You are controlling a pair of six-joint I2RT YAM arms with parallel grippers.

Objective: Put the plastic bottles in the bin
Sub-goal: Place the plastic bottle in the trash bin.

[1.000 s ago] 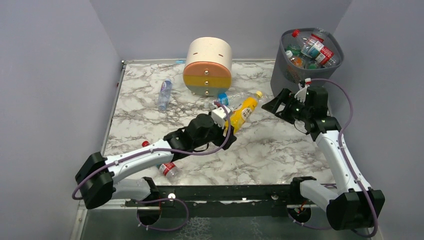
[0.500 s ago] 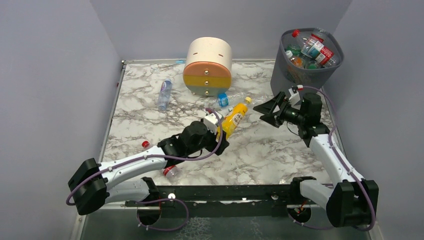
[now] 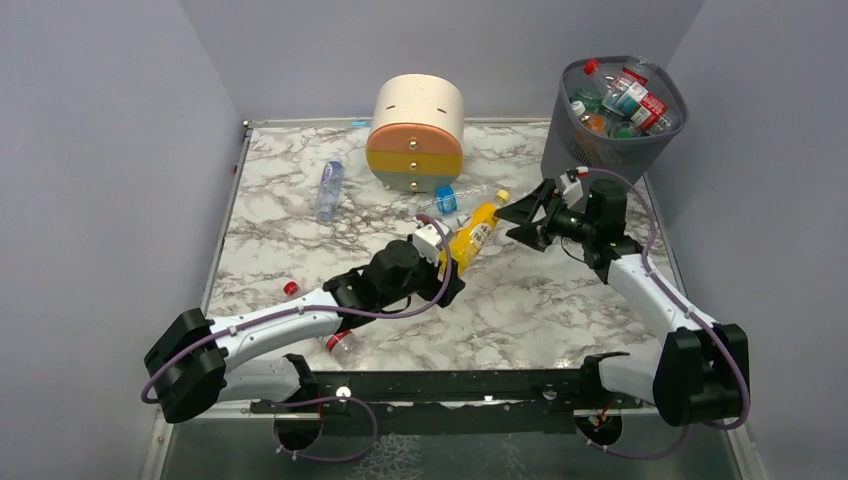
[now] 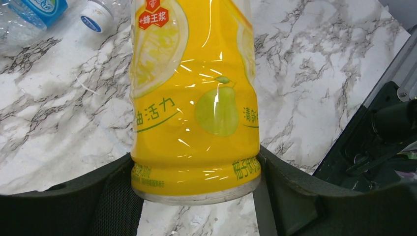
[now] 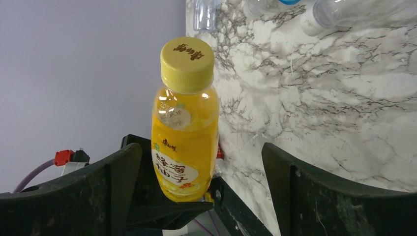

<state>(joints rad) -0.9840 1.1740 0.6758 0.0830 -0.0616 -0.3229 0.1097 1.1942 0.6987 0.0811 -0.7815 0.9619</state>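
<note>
My left gripper (image 3: 450, 262) is shut on the base of a yellow bottle (image 3: 472, 235) and holds it tilted above the table, cap toward the right arm. In the left wrist view the bottle (image 4: 196, 98) fills the gap between the jaws of the gripper (image 4: 196, 189). My right gripper (image 3: 517, 214) is open, with the bottle's yellow cap just ahead of its jaws. The right wrist view shows the bottle (image 5: 186, 128) centred ahead of that open gripper (image 5: 201, 184), untouched. The dark mesh bin (image 3: 590, 150) stands at the back right with several bottles (image 3: 625, 98) inside.
A round cream-orange-yellow drawer unit (image 3: 416, 135) stands at the back centre. A clear bottle (image 3: 328, 188) lies left of it and another clear blue-labelled one (image 3: 462, 197) in front of it. A red-labelled bottle (image 3: 340, 340) lies under my left arm.
My right gripper has swung left from beside the bin to the yellow bottle's cap, still open. My left gripper has kept hold of the bottle, shifting it slightly.
</note>
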